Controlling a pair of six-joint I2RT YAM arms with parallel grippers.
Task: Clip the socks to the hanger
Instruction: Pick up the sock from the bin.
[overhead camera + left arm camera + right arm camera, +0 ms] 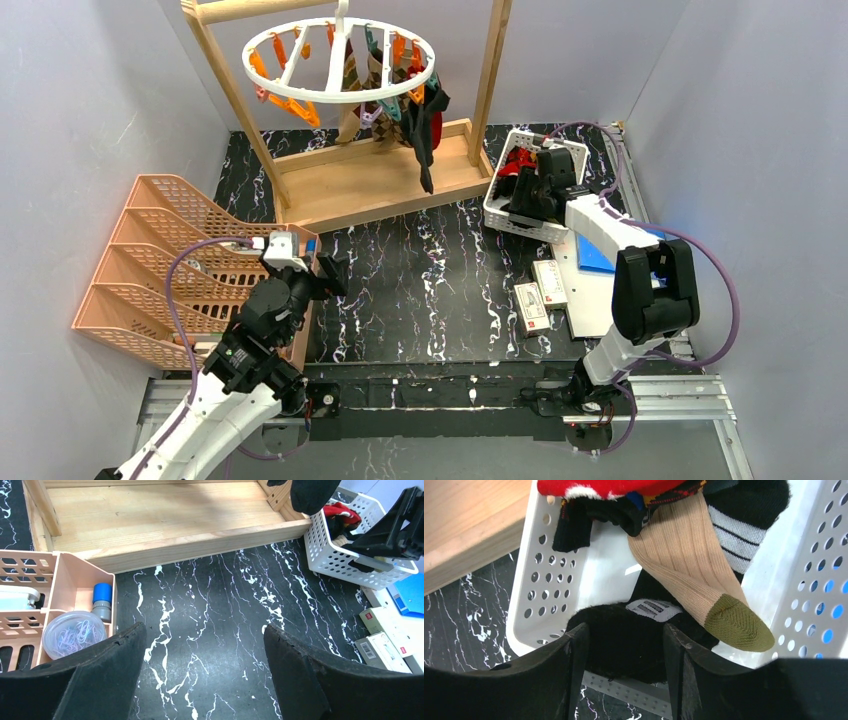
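At lower left of the top view the left gripper (pixel 331 272) hangs over the marbled surface (pixel 420 285), fingers wide and empty; its wrist view alone shows a tub of paper clips (pixel 75 633). Upper centre, the hanger (pixel 330 98) carries clipped socks (pixel 425 130). At right the right gripper (pixel 530 196) dips into the white basket (pixel 497 207); only its wrist view shows fingers (pixel 549 680) astride a black sock (pixel 624 647) (whether they pinch it, I cannot tell), its white label (pixel 653 609) unreadable.
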